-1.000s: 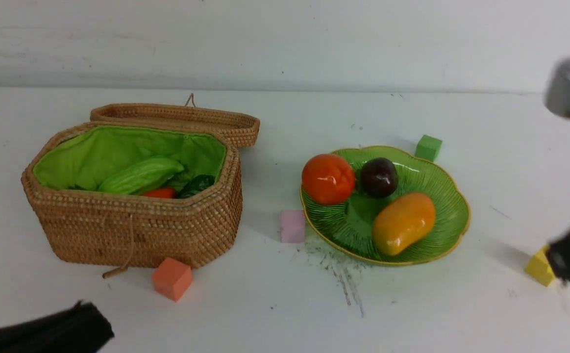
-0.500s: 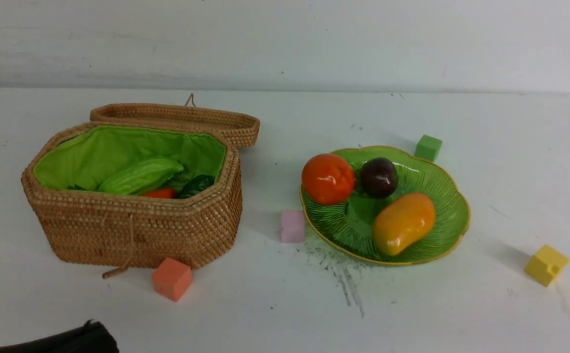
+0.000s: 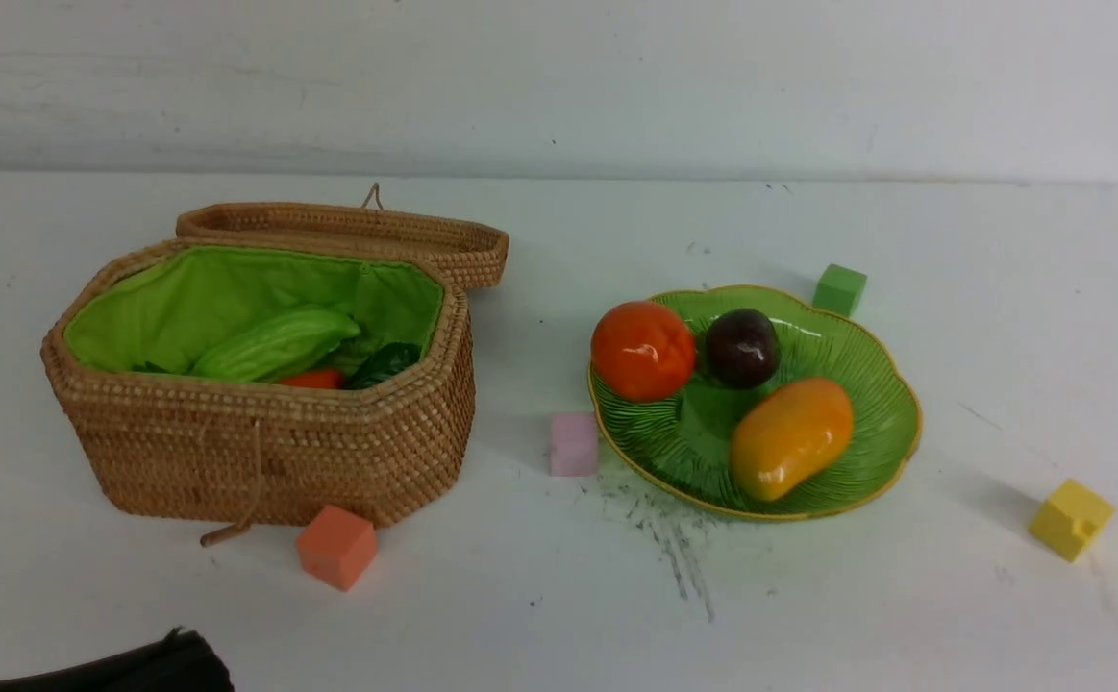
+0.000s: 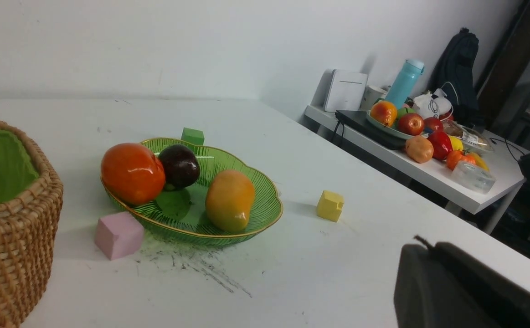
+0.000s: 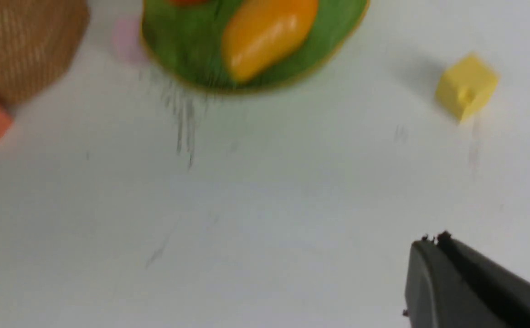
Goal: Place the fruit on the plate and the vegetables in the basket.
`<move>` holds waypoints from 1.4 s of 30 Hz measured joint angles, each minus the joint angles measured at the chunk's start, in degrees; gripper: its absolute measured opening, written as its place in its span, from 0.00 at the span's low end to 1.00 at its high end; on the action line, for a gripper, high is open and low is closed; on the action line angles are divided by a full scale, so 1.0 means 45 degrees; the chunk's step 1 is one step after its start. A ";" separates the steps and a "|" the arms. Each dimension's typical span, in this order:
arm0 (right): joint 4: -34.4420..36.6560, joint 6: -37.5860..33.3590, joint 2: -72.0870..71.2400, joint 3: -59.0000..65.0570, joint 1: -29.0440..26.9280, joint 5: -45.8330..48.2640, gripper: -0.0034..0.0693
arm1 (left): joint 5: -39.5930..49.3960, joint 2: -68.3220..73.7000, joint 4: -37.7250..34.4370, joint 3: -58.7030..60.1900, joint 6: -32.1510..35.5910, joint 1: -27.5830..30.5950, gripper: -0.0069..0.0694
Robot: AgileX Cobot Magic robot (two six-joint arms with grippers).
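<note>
Three fruits sit in the plate (image 3: 871, 461): the persimmon (image 3: 643, 352) at its left side, partly over the rim, the mangosteen (image 3: 742, 348) just beside it, and the mango (image 3: 792, 438) nearer the robot, lying at a slant. Left of the plate stands the basket (image 3: 270, 452), its lid (image 3: 347, 231) folded back behind it and its green lining (image 3: 203, 293) showing. Inside, the gourd (image 3: 277, 343) lies on its side, with the orange of the carrot (image 3: 313, 378) peeking out by it and dark green leaves (image 3: 385, 365) to the right; the rest is hidden by the basket's front wall. Around them on the table (image 3: 616, 596) are small cubes: an orange one (image 3: 337, 547) close to the basket's front, a pink one (image 3: 574, 444) between basket and plate, a green one (image 3: 840, 289) behind the plate, and a yellow one (image 3: 1071, 519) well to its right. Both the left gripper (image 4: 422, 243) and the right gripper (image 5: 435, 239) have their fingers closed together, with nothing between them. In the left wrist view, a side table (image 4: 465, 191) carries more fruit and a blue bottle (image 4: 405, 83).
</note>
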 joint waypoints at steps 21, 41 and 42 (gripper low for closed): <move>0.3614 -0.4650 -0.5493 0.8404 -0.5462 -0.6296 0.03 | 0.0000 0.0023 0.0000 0.0014 0.0000 0.0000 0.09; 0.3520 -0.4650 -0.5493 0.8404 -0.5462 -0.6296 0.04 | 0.0000 0.0032 0.0000 0.0014 0.0000 0.0000 0.10; 0.3520 -0.4650 -0.5493 0.8404 -0.5462 -0.6296 0.04 | 0.0000 0.0032 0.0000 0.0014 0.0000 0.0000 0.10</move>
